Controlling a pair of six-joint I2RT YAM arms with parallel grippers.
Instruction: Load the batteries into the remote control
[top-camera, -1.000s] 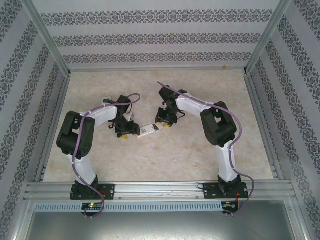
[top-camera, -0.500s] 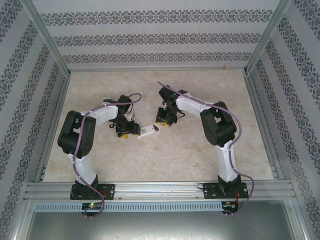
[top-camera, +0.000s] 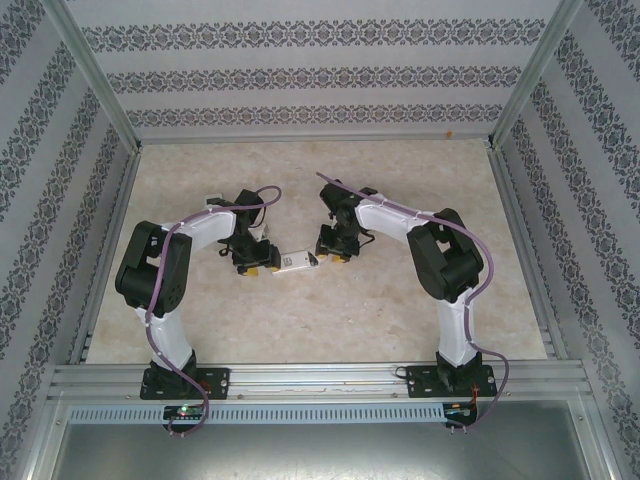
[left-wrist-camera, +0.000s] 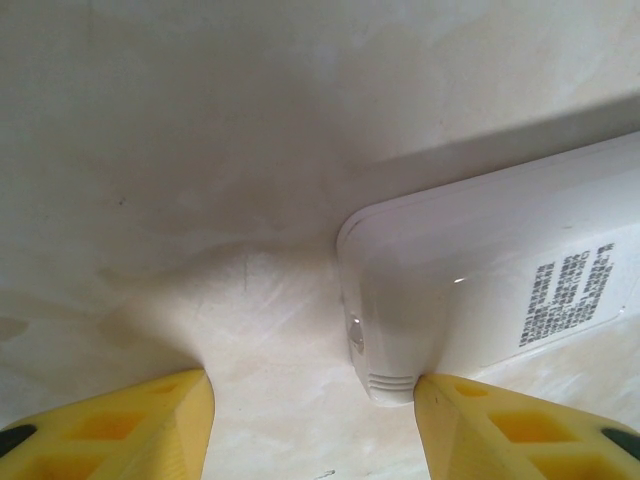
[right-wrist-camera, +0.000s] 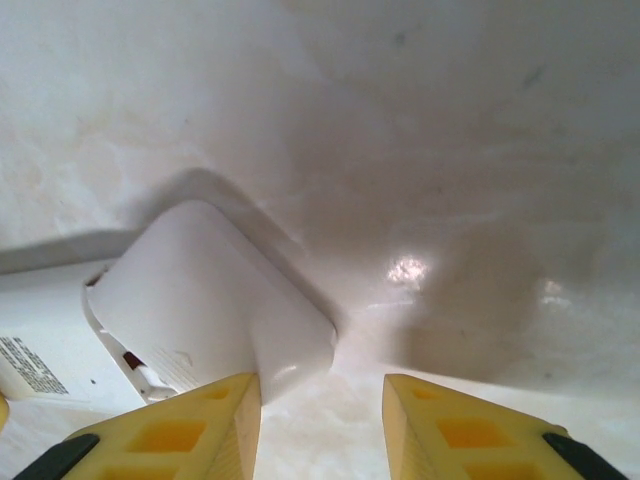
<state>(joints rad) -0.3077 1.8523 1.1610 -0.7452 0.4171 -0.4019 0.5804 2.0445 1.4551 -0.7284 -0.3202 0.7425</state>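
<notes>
A pale, marble-patterned desk (top-camera: 320, 320) sits boxed in by a back wall (top-camera: 320, 70) and side walls (top-camera: 40, 220) papered white with grey ornamental bands. Aluminium posts (top-camera: 95, 75) frame the corners, and a metal rail (top-camera: 320, 372) runs along the near edge. Soft glare (right-wrist-camera: 408, 268) shines on the surface.

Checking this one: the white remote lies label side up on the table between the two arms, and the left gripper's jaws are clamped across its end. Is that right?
Not quite. In the left wrist view the left gripper has its jaws standing open with bare table between them, so the remote is not clamped. The rest holds: it lies label side up on the table between the two arms.
</notes>
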